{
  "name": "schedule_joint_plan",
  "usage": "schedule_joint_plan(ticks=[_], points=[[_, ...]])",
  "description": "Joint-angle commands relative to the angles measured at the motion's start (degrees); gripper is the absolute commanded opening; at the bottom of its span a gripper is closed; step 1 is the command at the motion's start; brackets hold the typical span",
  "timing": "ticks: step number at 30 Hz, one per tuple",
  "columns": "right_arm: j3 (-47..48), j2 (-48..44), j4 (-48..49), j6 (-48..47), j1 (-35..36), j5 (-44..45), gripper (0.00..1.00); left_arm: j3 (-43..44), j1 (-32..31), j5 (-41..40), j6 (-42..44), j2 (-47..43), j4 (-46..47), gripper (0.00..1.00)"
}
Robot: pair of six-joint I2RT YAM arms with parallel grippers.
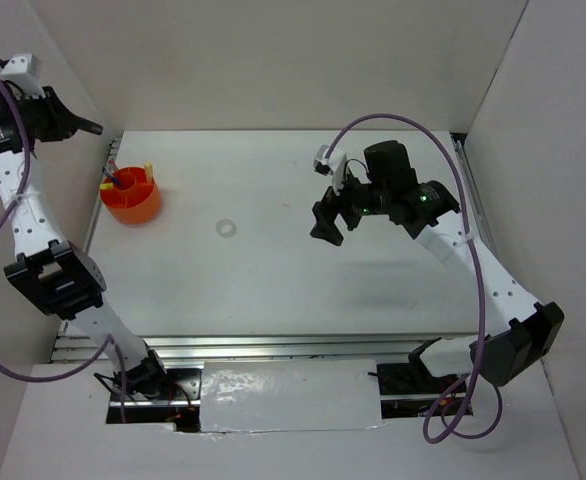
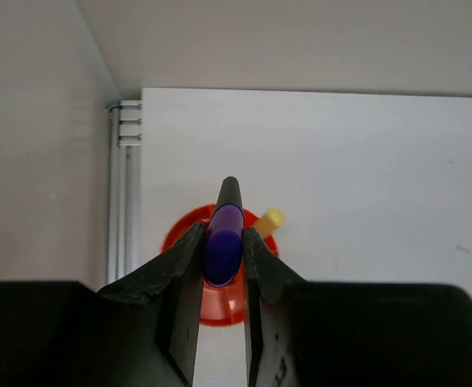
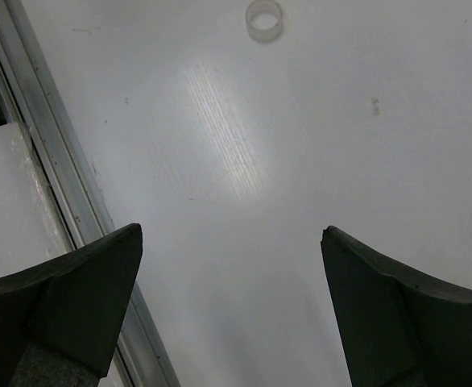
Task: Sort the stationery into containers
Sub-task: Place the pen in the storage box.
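L hand pinches purple marker mid-barrel, above orange cup at worktop's far left. Marker looks light, stiff, slick, so may slip. R hand wide, empty. White tape ring lies ahead: light, rigid, best gripped across rim.

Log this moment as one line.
left gripper: shut on purple marker, aimed at round orange-red plastic cup | right gripper: open, empty | white tape ring: on table

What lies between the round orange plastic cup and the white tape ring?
Only bare white tabletop, per the top view, separates orange cup and tape ring.
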Motion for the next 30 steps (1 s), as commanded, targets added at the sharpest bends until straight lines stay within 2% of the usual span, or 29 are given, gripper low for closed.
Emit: schedule_joint_plan(ticks=[1,4,8,10,19,30], points=[[-0.8,-0.2,0.8,-0.6,-0.7,-1.3,0.97,6.7,0.2,-4.8,4.2,4.8,-0.2,0.00],[-1.7,-0.2,1.4,-0.4,-0.8,-1.4,0.97,7.3,0.5,-7.7,5.5,8.1,-0.4,0.00],[-2.7,0.1,2.0,0.0,-1.3,-2.1,0.97,-0.5,0.4,-10.1,5.6,7.2,5.3,0.00],[-2.7,0.4,1.9,-0.1,-1.4,-2.1,0.97,-1.6,0.4,-10.9,5.6,7.5,7.2,0.00],[-1.0,3.0,0.8,-0.6,-1.6,-3.2,0.97,3.7,0.0,-10.0,5.2,14.8,3.8,0.00],[0.2,4.8,-0.5,-1.4,-1.8,-4.7,0.97,5.9,-1.9,-6.7,10.3,18.6,-1.3,0.01]])
